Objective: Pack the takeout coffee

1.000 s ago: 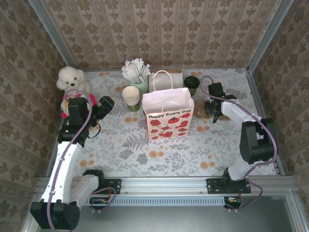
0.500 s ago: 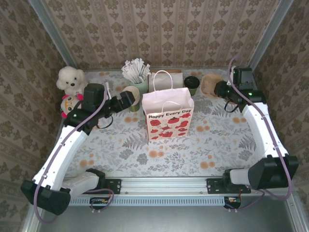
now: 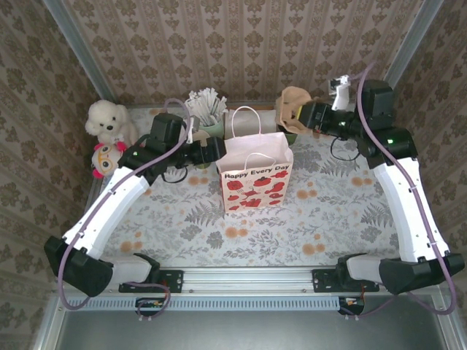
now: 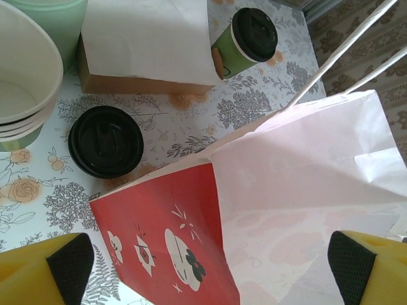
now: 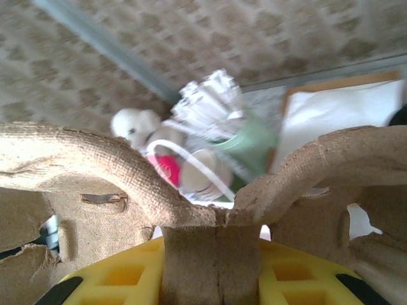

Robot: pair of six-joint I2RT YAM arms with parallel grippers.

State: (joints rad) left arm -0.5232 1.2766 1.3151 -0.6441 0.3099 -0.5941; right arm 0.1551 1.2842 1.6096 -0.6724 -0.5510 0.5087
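left end effector [image 4: 210, 267] jaws apart by the bag [image 4: 305, 190], right end effector [image 3: 312, 117] clamped on a cardboard cup carrier [image 5: 95, 165].

From where I stand, the white paper carrier bag with red fruit prints [image 3: 255, 182] reads "Happy Every Day" in black across its front, above the fruits.

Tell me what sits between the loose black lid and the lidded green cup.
In the left wrist view, a corner of the paper-topped brown box lies between black lid and green cup.
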